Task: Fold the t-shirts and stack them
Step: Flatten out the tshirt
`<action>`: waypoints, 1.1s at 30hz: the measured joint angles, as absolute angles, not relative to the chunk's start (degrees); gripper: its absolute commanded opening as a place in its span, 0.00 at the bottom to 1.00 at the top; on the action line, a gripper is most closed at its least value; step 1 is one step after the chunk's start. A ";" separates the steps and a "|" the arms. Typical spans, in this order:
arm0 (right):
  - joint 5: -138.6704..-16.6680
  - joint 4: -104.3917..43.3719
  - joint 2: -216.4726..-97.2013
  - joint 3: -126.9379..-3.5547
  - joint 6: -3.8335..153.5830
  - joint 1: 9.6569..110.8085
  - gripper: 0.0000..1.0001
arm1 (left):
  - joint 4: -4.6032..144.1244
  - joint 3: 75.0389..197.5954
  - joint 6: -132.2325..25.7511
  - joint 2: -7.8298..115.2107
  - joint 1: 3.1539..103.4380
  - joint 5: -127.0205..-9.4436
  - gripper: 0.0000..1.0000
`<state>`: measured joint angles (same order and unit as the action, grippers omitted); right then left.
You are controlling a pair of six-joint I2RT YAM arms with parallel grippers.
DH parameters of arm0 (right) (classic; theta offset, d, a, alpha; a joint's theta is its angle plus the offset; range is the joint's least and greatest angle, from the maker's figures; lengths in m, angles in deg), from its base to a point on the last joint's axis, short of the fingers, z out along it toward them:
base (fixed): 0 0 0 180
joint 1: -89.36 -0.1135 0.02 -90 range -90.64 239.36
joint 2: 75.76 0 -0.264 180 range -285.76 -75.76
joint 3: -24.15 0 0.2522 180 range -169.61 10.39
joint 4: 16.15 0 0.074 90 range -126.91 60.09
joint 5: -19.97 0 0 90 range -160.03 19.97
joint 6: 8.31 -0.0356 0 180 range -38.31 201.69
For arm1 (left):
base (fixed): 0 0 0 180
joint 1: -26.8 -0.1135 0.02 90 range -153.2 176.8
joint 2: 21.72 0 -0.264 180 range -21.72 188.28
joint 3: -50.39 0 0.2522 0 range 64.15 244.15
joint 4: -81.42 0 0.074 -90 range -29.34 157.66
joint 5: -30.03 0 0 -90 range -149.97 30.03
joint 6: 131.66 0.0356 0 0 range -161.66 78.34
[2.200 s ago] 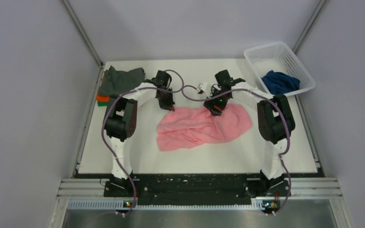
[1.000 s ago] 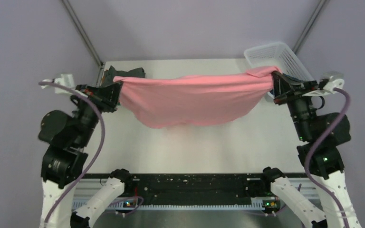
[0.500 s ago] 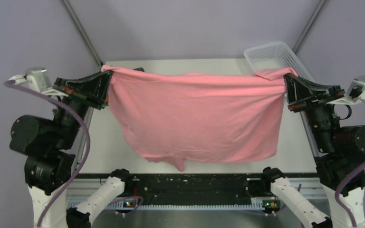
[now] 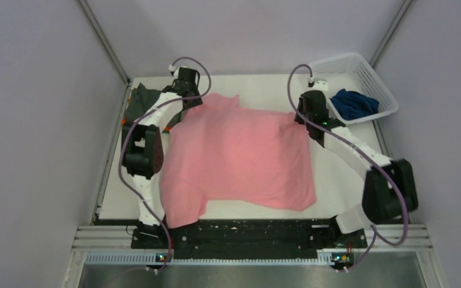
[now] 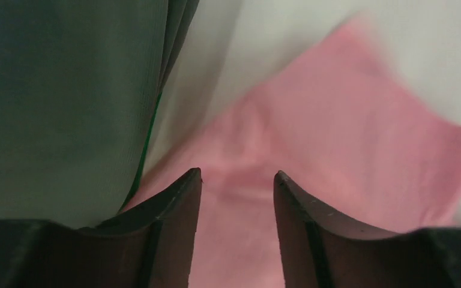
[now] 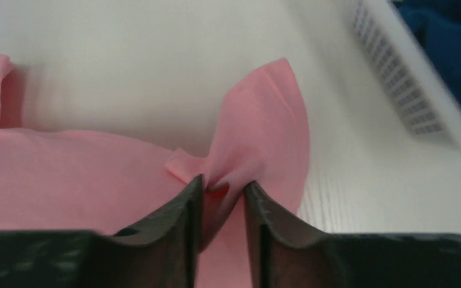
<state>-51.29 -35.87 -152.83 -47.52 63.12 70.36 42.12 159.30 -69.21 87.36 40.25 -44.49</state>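
The pink t-shirt lies spread flat on the white table, one sleeve toward the arms' bases. My left gripper is at its far left corner, open over pink cloth with nothing gripped. At the far right corner my right gripper has its jaws parted, and a raised fold of pink cloth still stands between the fingertips. A folded dark grey t-shirt lies just left of the left gripper, with a green edge under it.
A white lattice basket stands at the back right with a navy blue t-shirt in it; its wall is close to the right of my right gripper. Grey side walls enclose the table.
Both grippers held the pink t-shirt stretched in the air; they have swung it down flat on the table and both jaws have opened at its far corners.
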 measured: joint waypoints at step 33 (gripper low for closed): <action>-69.32 -40.13 -152.31 -31.52 55.03 71.14 0.99 | 37.92 130.93 -74.92 72.06 40.34 -57.12 0.99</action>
<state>-69.32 -40.13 -152.31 -31.52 55.03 71.14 37.92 130.93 -74.92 72.06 40.34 -57.12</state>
